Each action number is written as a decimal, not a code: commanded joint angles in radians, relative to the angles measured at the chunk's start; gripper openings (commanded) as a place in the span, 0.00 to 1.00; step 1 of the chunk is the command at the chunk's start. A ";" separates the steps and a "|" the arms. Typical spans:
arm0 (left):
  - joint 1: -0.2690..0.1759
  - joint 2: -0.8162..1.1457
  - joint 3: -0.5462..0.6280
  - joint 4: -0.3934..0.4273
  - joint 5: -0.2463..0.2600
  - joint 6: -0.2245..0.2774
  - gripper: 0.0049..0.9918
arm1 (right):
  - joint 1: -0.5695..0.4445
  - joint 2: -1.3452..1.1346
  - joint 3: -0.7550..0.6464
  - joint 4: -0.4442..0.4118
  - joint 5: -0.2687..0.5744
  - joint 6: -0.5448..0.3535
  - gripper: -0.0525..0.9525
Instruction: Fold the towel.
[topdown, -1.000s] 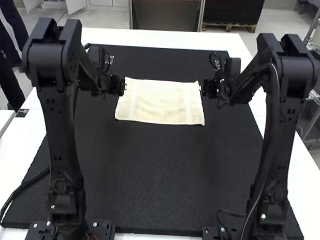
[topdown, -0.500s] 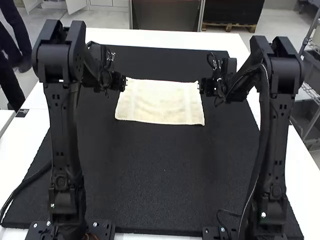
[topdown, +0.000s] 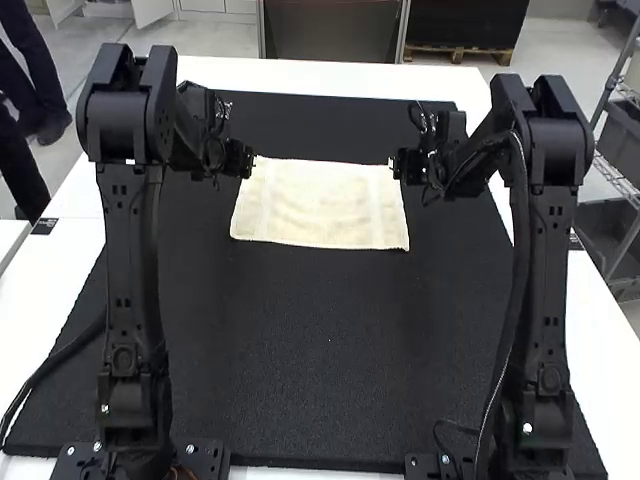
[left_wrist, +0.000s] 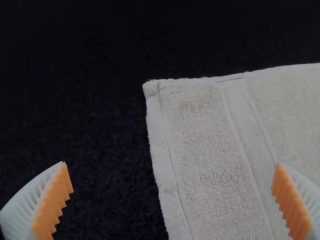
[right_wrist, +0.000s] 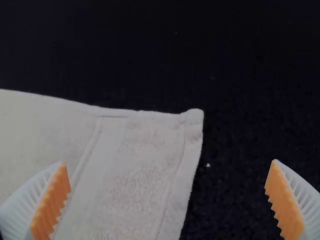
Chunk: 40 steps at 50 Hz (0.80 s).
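Cream towel (topdown: 320, 205), one: it lay spread as a flat rectangle on the black mat (topdown: 320, 340), towards the far part of the white desk (topdown: 50, 280), its long sides running left to right. Whether it was a single layer I could not tell.

Changed: my right claw (right_wrist: 168, 163) had shifted a little leftward and farther off, to the towel's far right corner. My left claw (left_wrist: 171, 164) had moved only slightly at the far left corner. The towel had kept its place and shape. For the folding this meant, as I judged it, that I was lining up on both far corners; no new fold had begun.

Claws, two: both stood wide open, orange pads (left_wrist: 54, 200) apart, nothing gripped, each far corner showing between its own pair of fingers.

Edges: far edge nearly straight, near edge slightly bowed, a woven band beside each short side.

Room: a broad stretch of bare mat on the near side, ample for drawing the far edge nearward; a narrower strip beyond the far edge; more mat at left and right.
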 joint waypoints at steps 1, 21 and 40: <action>0.002 0.009 0.039 0.010 0.011 -0.010 0.94 | 0.002 0.015 0.039 0.010 -0.009 0.017 0.95; 0.001 0.060 0.093 0.034 0.009 -0.029 0.94 | 0.007 0.072 0.111 0.007 -0.024 0.027 0.95; -0.001 0.121 0.151 0.028 0.009 -0.027 0.94 | 0.008 0.110 0.134 0.001 -0.026 0.022 0.95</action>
